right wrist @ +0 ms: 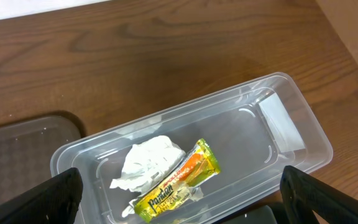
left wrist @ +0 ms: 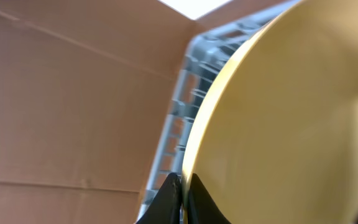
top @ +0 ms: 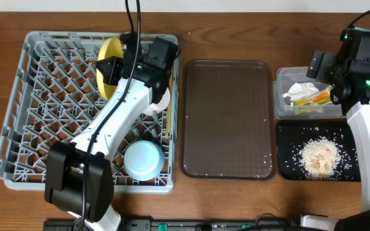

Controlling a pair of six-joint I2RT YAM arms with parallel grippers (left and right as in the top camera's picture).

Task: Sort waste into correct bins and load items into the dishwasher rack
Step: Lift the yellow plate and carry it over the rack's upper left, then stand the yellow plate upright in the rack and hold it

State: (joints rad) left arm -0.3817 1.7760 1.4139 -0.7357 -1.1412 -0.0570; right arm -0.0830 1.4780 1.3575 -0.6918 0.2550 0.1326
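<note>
At far left we are viewing the dishwasher rack (top: 18, 96), a large square grey plastic crate whose floor is rising into a lattice of upright pegs. The yellow plate (top: 110, 46), round, smooth and matte, is being held on edge above the pegs near the rack's far wall. The left gripper (top: 113, 68) is pinching this plate: in the left wrist view its two dark, tapering fingers (left wrist: 166, 204) are lying almost together, with only the thin yellow rim passing between them. A glossy round light blue bowl (top: 142, 158) is sitting in the rack's near right corner, and thin wooden chopsticks (top: 169, 119) are lying along the inside of its right wall. Moving right across the wooden table (top: 236, 32), we are passing a brown serving tray (top: 227, 119), a finely textured rectangle with rounded corners. At far right, the clear tub (right wrist: 291, 134), thin-walled and transparent, is holding a crumpled white tissue (right wrist: 148, 163) touching a shiny green-and-orange wrapper (right wrist: 179, 180). Just nearer, the shallow black tray (top: 286, 135) is carrying a scattered heap of pale, rice-like crumbs (top: 318, 157). The right gripper (right wrist: 182, 202) is hovering over the tub, its dark fingers (right wrist: 42, 196) spread wide and touching nothing.
</note>
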